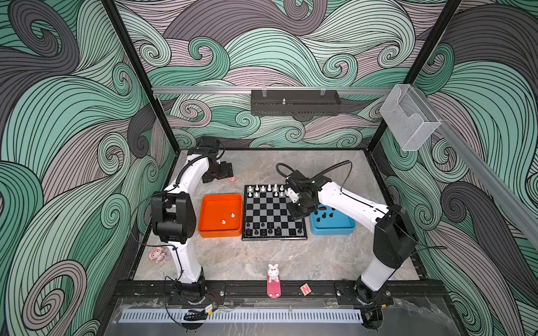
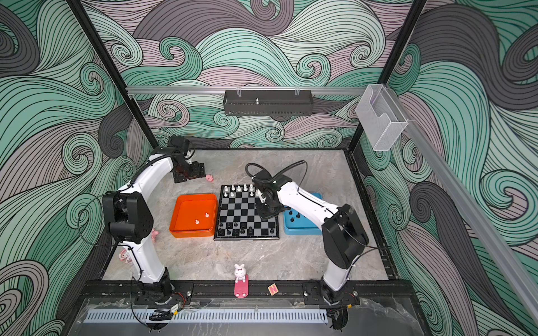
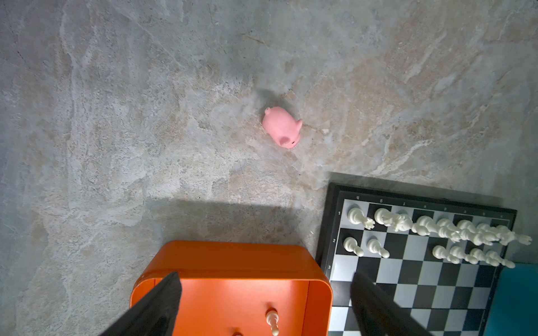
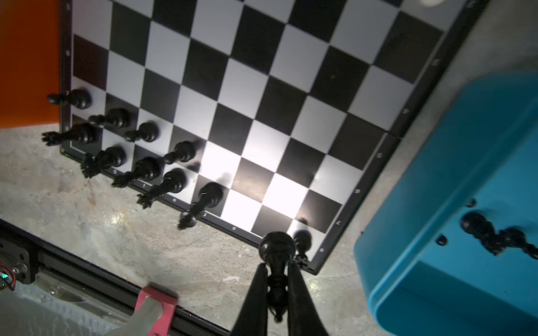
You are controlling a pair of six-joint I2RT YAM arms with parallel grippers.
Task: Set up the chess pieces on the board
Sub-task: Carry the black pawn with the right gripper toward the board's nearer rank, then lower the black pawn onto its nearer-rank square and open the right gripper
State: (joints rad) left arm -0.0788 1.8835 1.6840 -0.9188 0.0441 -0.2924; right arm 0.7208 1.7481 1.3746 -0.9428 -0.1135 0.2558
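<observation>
Nearest the front edge of the marble-look worktop stand a white bunny on a pink base and a small letter block. Beyond them, mid-worktop, lies the board: square and black-framed, with glossy black and silver-grey checks and tiny markings along its border. It sits between an orange tray on its left and a blue tray on its right, each just beside it.

On the board's two near rows stand the black chessmen, small, shiny and slim-waisted on round bases. Four pawns stand in the inner row and taller pieces behind them, crowded toward the orange-tray side, with one more in the opposite corner.

The right end effector is clamped on a black piece, pinching its narrow stem with the round base pointing down at the board, over the right side next to the blue tray. More loose black pieces lie in that tray, and two white pawns stand in the orange one.

The white chessmen, ivory-coloured, fill the far rows, with a gap in the pawn line.

Farther back on the left, the left end effector hangs with its fingers spread wide and nothing between them, near a pink pig lying on the worktop.
</observation>
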